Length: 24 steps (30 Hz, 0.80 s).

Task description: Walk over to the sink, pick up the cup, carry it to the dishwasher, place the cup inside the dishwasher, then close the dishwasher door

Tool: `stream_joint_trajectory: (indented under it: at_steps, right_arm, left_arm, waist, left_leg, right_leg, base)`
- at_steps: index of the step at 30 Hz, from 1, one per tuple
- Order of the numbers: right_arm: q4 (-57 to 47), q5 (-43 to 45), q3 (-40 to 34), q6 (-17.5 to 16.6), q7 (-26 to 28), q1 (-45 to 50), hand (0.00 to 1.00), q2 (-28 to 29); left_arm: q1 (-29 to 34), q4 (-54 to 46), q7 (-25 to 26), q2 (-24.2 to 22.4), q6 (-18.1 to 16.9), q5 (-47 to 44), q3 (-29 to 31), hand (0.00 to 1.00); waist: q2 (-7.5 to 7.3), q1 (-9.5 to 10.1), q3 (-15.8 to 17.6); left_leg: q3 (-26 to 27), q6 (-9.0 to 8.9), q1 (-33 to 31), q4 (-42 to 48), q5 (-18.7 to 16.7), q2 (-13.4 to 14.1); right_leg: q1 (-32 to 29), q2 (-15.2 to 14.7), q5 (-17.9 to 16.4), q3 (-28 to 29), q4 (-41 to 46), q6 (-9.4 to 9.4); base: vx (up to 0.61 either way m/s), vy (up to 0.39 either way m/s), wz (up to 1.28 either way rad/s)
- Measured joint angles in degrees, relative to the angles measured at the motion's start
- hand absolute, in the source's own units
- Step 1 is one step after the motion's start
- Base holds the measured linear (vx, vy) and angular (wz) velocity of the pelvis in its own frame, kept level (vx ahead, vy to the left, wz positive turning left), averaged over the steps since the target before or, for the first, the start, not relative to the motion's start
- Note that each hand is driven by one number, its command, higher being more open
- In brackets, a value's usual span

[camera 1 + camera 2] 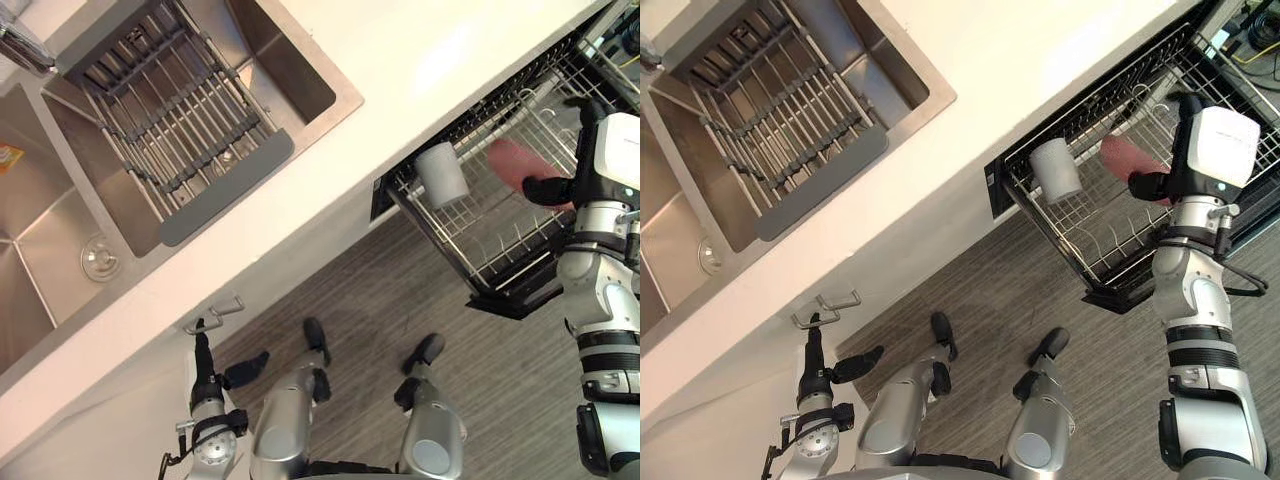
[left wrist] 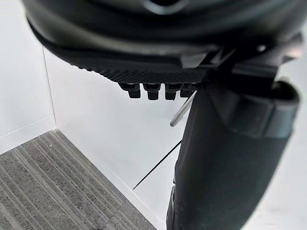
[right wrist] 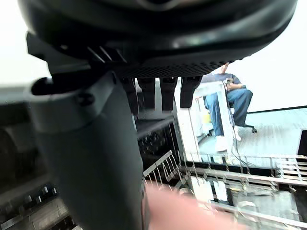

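The cup (image 1: pixel 440 172) stands in the pulled-out dishwasher rack (image 1: pixel 500 250), at its left corner just under the edge of the white surface (image 1: pixel 420 70). No hand touches it. It is a plain grey cylinder with no handle that I can see. I judge it light and stiff, with smooth walls that could slip in a loose grip. I cannot tell its material, so it may be brittle and should not be knocked against the wires. If it needs moving again, the best hold is round the middle of the wall, thumb on one side and fingers opposite. I cannot make out whether its mouth faces up or down.

The right hand (image 1: pixel 548 188) hangs over the rack to the right of the cup and apart from it. Its fingers are half spread, it holds a pink dish, and its thumb lies across the dish (image 1: pixel 508 158). The left hand (image 1: pixel 203 362) is low on the near left, fingers straight, its tips pointing at a cabinet handle (image 1: pixel 215 314).

By count there is one cup, one pink dish and one rack drawn out. There is also one sink (image 1: pixel 290 60) with two basins, one grey drying rack (image 1: pixel 170 110) across the right basin, and two cabinet handles. One person (image 3: pixel 225 103) sits far off in the right wrist view.
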Motion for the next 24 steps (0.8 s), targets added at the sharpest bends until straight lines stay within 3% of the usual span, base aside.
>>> stream_joint_trajectory:
  at_steps: [4, 8, 13, 18, 24]
  right_arm:
    - [-2.84, -1.16, -0.58, -1.10, 0.73, 2.60, 1.00, 0.29]
    - [-5.33, -2.36, -1.74, -3.08, 1.66, 6.87, 1.00, 2.69]
    - [-5.66, 0.26, -4.76, -2.74, 1.31, 9.12, 1.00, 3.81]
    - [-4.07, 6.88, -10.12, -1.85, -1.68, 9.15, 1.00, 3.73]
    - [4.12, 22.64, -15.44, -1.96, -8.09, 8.79, 1.00, 1.37]
  left_arm:
    - [0.73, 0.41, -0.05, 0.00, 0.30, 0.01, 0.23, 1.00]
    - [2.36, 1.11, -0.64, 0.04, 1.05, 0.09, 1.27, 1.00]
    - [2.84, 4.00, -1.02, 0.02, 1.46, 1.34, 2.38, 1.00]
    - [3.68, 5.27, -1.90, 0.21, 1.49, 1.83, 3.18, 1.00]
    - [4.52, 6.75, -1.53, 0.90, 1.23, 1.81, 3.00, 1.00]
  waist:
    - [-0.16, -0.75, -0.12]
    - [-1.21, -1.54, -1.04]
    - [-2.01, -2.35, -3.42]
    - [-2.43, -3.09, -5.41]
    - [-2.42, -4.04, -6.77]
  left_leg:
    - [0.08, -0.04, 2.79, -3.51, 1.59, -0.48]
    - [0.30, -0.40, 6.07, -5.46, 2.00, -0.53]
    - [0.19, -0.51, 7.74, -5.85, 1.97, -0.61]
    - [0.43, -0.62, 9.15, -5.92, 1.90, -0.58]
    - [2.11, -0.96, 8.67, -6.25, 1.66, -0.59]
  right_leg:
    - [1.18, -0.09, -0.51, -0.05, 0.38, 0.34]
    - [3.29, -0.11, -1.41, 0.14, 1.00, 0.68]
    - [4.86, -0.11, -1.78, 0.50, 1.01, 1.00]
    - [6.09, -0.08, -2.07, 0.89, 0.97, 1.35]
    - [4.03, -0.05, -2.02, 3.17, 1.07, 1.47]
  base:
    - [0.02, 0.015, 0.00]
    - [0.07, 0.004, -0.02]
    - [0.05, -0.001, 0.02]
    - [-0.01, -0.008, -0.03]
    - [-0.03, -0.013, -0.14]
